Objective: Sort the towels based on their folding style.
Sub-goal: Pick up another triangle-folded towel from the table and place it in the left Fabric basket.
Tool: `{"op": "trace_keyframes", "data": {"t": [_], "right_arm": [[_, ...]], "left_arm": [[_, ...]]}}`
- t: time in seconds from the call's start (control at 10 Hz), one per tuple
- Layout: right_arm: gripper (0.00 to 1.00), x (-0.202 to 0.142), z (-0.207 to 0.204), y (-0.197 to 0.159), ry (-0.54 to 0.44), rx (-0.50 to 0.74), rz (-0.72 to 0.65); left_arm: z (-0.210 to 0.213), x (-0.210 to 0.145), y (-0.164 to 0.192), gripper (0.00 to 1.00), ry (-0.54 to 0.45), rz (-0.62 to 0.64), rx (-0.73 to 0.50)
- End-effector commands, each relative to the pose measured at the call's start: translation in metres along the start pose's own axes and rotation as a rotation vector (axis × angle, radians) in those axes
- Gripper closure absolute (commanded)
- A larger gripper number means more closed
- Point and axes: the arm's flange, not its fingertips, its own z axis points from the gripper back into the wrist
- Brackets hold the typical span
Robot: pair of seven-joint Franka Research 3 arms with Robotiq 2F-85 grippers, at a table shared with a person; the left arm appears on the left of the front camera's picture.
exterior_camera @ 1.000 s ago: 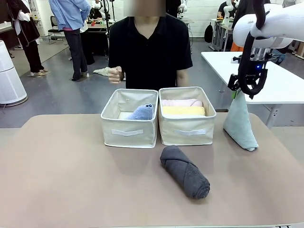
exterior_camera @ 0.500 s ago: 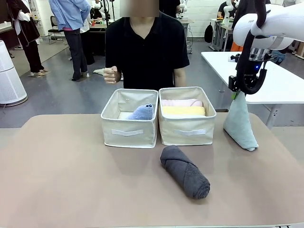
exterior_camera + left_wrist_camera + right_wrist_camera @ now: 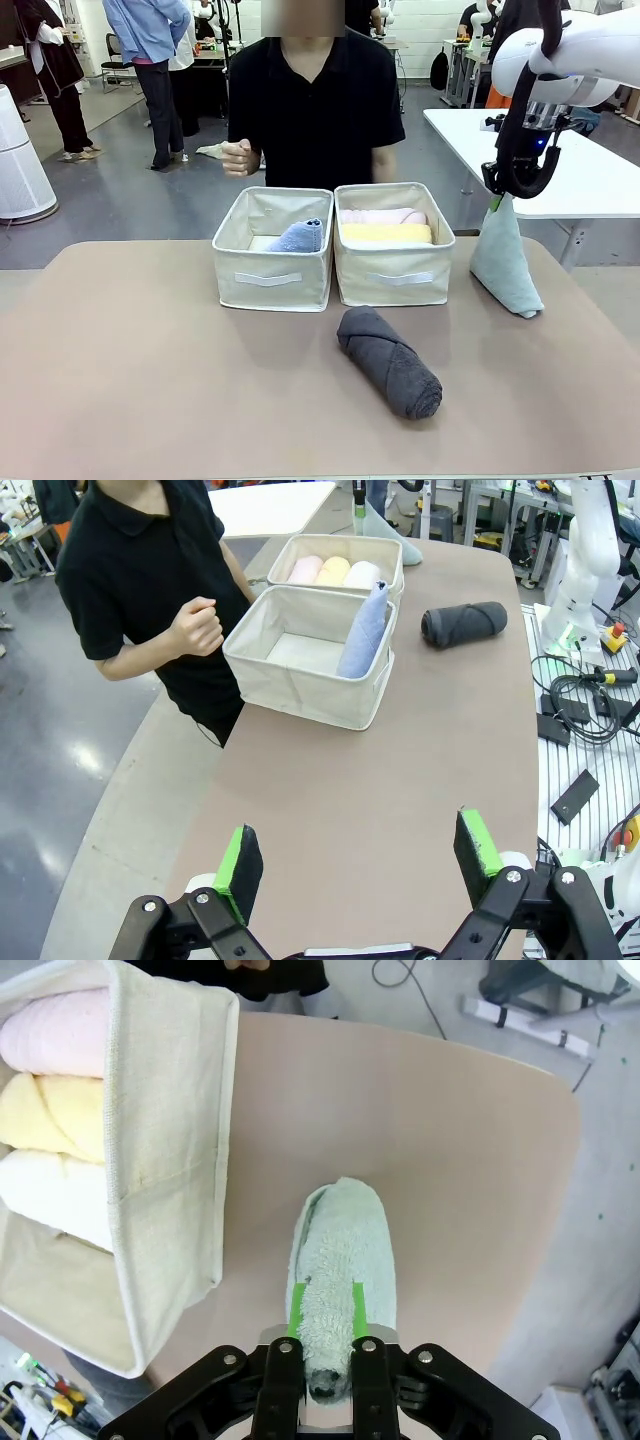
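My right gripper [image 3: 497,197] is shut on the peak of the pale teal-grey triangle towel [image 3: 505,265], whose base rests on the table's right side. In the right wrist view the green pads [image 3: 300,1308] pinch that towel [image 3: 345,1245] beside the right bin [image 3: 170,1160]. A dark grey rolled towel [image 3: 390,362] lies in front of the bins. The left bin [image 3: 272,275] holds a lavender-blue folded towel [image 3: 300,237]. The right bin [image 3: 393,275] holds pink [image 3: 383,216], yellow [image 3: 387,233] and white [image 3: 50,1195] rolls. My left gripper [image 3: 358,855] hovers open above the table's left end.
A person stands at the far edge behind the bins with a fist [image 3: 240,157] held at chest height. Bare tabletop [image 3: 130,360] stretches to the front left. A white table [image 3: 590,175] stands behind the right arm.
My right gripper's jaws have closed onto the teal-grey towel's peak and stayed at about the same height. The person has shifted a little. The left gripper stays open.
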Motion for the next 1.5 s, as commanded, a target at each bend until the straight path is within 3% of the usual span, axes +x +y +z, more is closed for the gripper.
{"op": "trace_keyframes", "data": {"t": [0.0,0.2,0.4,0.7,0.9,1.0,1.2,1.3,1.4], "right_arm": [[1.00,0.001,-0.002,-0.001,-0.030,0.027,0.023],[1.00,-0.015,0.018,0.005,0.016,-0.031,0.010],[1.00,-0.060,0.084,0.029,0.076,-0.063,-0.004],[1.00,-0.128,0.175,0.053,0.046,-0.052,-0.006],[1.00,-0.159,0.216,0.048,-0.008,-0.045,-0.049],[1.00,-0.169,0.224,0.040,-0.022,-0.044,-0.090],[1.00,-0.159,0.224,0.057,0.016,-0.060,-0.010],[0.84,-0.171,0.237,0.047,-0.008,-0.062,-0.038],[0.84,-0.182,0.218,0.038,-0.016,-0.022,0.028]], "left_arm": [[0.001,0.001,-0.003,0.00,-0.008,-0.009,-0.002],[0.001,0.001,-0.003,0.00,-0.008,-0.009,-0.002],[0.001,0.001,-0.003,0.00,-0.008,-0.009,-0.002],[0.001,0.001,-0.003,0.00,-0.008,-0.009,-0.002],[0.001,0.001,-0.003,0.00,-0.008,-0.009,-0.002],[0.001,0.001,-0.003,0.00,-0.008,-0.009,-0.002],[0.001,0.001,-0.003,0.00,-0.008,-0.009,-0.002],[0.001,0.001,-0.003,0.00,-0.008,-0.009,-0.002],[0.001,0.001,-0.003,0.00,-0.008,-0.009,-0.002]]}}
